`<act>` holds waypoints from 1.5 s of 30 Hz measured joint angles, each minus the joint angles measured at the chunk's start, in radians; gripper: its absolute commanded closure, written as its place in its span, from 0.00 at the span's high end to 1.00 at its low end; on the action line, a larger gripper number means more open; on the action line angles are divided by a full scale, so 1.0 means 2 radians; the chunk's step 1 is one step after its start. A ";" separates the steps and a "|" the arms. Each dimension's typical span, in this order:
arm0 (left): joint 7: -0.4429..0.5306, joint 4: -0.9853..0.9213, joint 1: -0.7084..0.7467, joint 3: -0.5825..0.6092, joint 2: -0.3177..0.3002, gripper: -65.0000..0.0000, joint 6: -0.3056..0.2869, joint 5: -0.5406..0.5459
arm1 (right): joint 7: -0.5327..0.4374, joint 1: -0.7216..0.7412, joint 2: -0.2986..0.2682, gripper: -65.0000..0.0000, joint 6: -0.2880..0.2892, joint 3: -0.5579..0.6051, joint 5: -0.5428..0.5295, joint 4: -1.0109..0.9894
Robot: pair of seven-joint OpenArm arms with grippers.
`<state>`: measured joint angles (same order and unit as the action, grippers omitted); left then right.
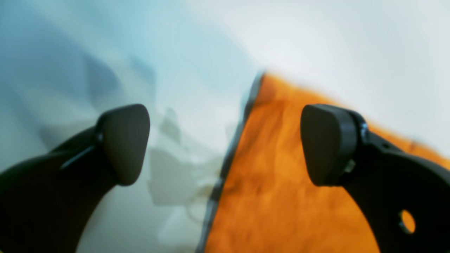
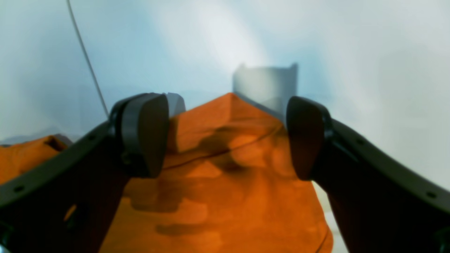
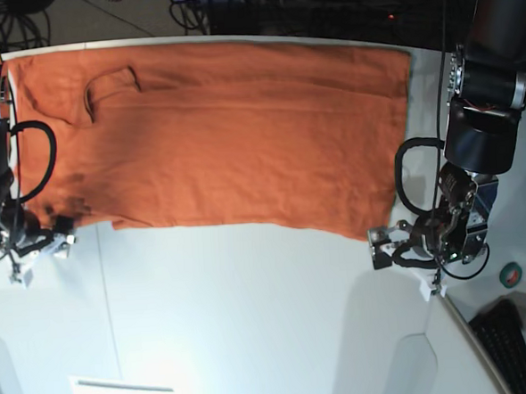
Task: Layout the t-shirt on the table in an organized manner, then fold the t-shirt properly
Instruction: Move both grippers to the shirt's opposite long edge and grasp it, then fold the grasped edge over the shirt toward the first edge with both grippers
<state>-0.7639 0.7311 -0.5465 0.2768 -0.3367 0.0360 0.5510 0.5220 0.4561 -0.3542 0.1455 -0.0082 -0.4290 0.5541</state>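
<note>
- While the t-shirt (image 3: 224,137) lies spread on the table (image 3: 253,323), its corner sits beneath the gaping, empty left gripper (image 1: 225,144).
- Right gripper (image 2: 226,137), jaws wide, holds nothing; a cloth corner lies between them.

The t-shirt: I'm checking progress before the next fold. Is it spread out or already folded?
Folded once lengthwise: the t-shirt lies as a long flat band on the table, one sleeve doubled over on top.

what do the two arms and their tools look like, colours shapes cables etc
Both arms are black with silver-grey metal joint sections, and black cables loop beside each in the base view. The left tool and the right tool each have two curved black arms ending in rounded, matte dark pads. Small holes dot the curved arms.
</note>
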 measured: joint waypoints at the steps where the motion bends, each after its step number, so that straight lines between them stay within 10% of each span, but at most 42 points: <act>1: 0.007 -0.011 -0.002 0.005 0.002 1.00 -0.006 0.000 | 0.000 0.000 0.000 0.76 0.000 0.000 0.000 0.000; 29: 0.088 -0.070 0.002 0.023 0.043 0.98 0.000 -0.008 | 0.000 -0.003 0.001 0.76 0.000 0.000 0.000 0.000; 35: 0.143 -0.071 0.021 0.019 0.042 0.56 0.000 -0.010 | -0.002 -0.004 0.001 0.73 0.000 -0.001 -0.001 0.000; 42: 0.169 -0.069 0.032 0.017 0.042 0.00 -0.001 -0.002 | -0.030 -0.015 0.001 0.15 0.000 -0.003 -0.004 0.000; 45: 0.167 -0.067 0.032 0.017 0.042 0.00 -0.002 0.000 | -0.044 -0.021 0.001 0.00 0.002 -0.003 -0.008 0.001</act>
<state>-0.4297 0.5964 -0.4816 0.3103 -0.2520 0.0326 0.5503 0.4335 0.4145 -0.3515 0.1490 -0.0139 -0.4450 0.5552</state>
